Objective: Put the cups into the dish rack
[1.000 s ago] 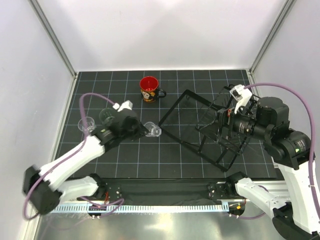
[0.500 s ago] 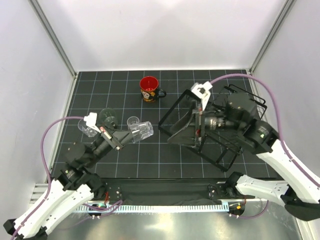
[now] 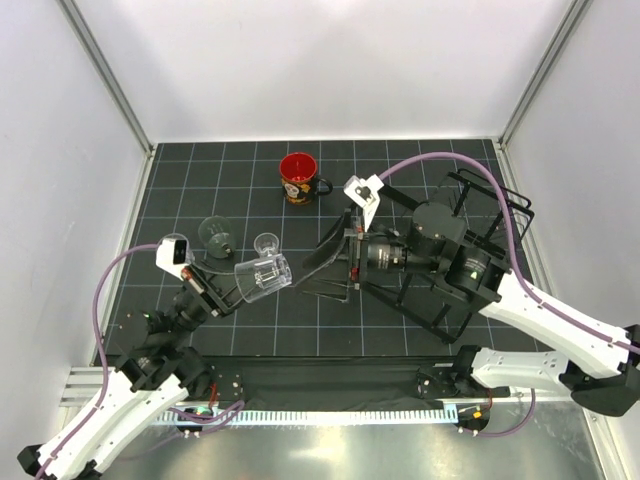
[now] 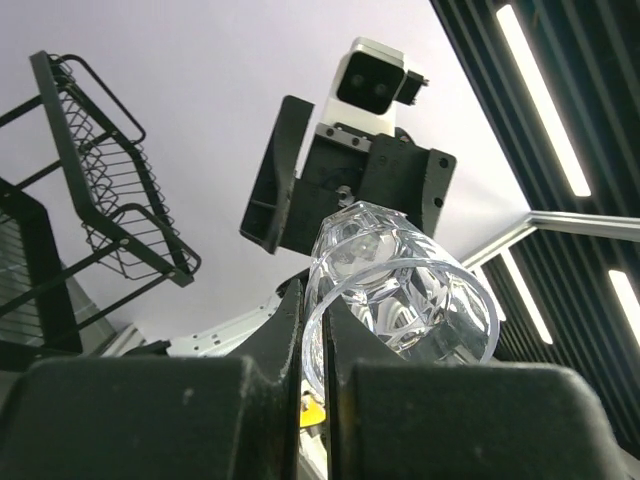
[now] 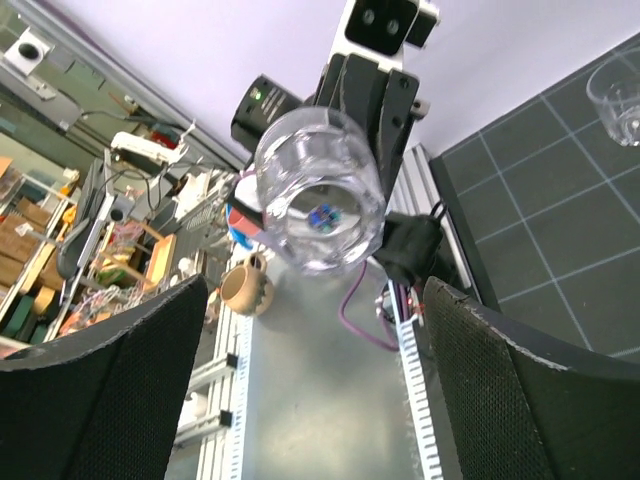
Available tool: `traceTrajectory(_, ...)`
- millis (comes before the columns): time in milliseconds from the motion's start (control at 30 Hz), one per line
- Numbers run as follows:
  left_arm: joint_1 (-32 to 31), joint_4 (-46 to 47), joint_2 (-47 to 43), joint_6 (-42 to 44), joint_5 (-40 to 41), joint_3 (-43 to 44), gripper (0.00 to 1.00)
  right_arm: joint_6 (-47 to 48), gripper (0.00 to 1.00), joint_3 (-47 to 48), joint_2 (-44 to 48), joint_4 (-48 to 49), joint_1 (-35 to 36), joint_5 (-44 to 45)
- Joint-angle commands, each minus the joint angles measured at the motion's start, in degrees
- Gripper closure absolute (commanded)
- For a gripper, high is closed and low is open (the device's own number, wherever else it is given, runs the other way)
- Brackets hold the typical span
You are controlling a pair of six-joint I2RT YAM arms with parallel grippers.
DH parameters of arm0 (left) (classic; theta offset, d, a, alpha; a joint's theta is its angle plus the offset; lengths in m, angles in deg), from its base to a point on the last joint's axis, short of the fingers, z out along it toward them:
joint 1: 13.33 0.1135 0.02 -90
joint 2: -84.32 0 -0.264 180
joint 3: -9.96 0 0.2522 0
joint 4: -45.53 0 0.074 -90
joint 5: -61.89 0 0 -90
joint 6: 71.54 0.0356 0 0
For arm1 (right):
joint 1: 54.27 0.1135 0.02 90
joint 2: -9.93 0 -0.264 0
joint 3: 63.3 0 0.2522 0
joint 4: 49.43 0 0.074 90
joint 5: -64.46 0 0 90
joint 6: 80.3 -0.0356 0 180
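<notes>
Holding one clear tumbler (image 3: 262, 275) by its rim, off the tabletop (image 3: 300, 320) and near the dish rack (image 3: 492, 195), the left hand (image 3: 238, 283) is pinched shut on it. The right hand (image 3: 328, 268) gapes wide and empty, facing it. No cup looks racked yet: the mug (image 3: 298, 178) and three glasses (image 3: 213, 232) stand apart from the dish rack.

Bright, even light fills the top view, with scarcely any shadow on the dark counter (image 3: 300, 330). Ceiling strip lights (image 4: 545, 95) glare upper right in the left wrist view; the clear tumbler (image 4: 400, 290) glints; the right tool's fingers (image 5: 100, 390) look soft.
</notes>
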Motion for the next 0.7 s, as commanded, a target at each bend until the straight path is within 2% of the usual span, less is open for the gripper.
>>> traceTrajectory(0, -0.2, 7.4, -0.4, -3.5, -1.5, -0.3, 1.0, -1.6, 0.12, -0.3, -0.6, 10.4, 0.9, 2.4)
traceTrajectory(200, -0.1, 8.4, 0.6, -4.4, -2.0, -0.2, 0.99, -0.2, 0.14, 1.6, -4.0, 10.8, 3.8, 3.3)
traceTrajectory(667, -0.1, 8.8, 1.5, -5.3, -1.8, -1.6, 1.0, -0.8, 0.19, 2.7, -6.0, 13.8, 4.5, 3.2)
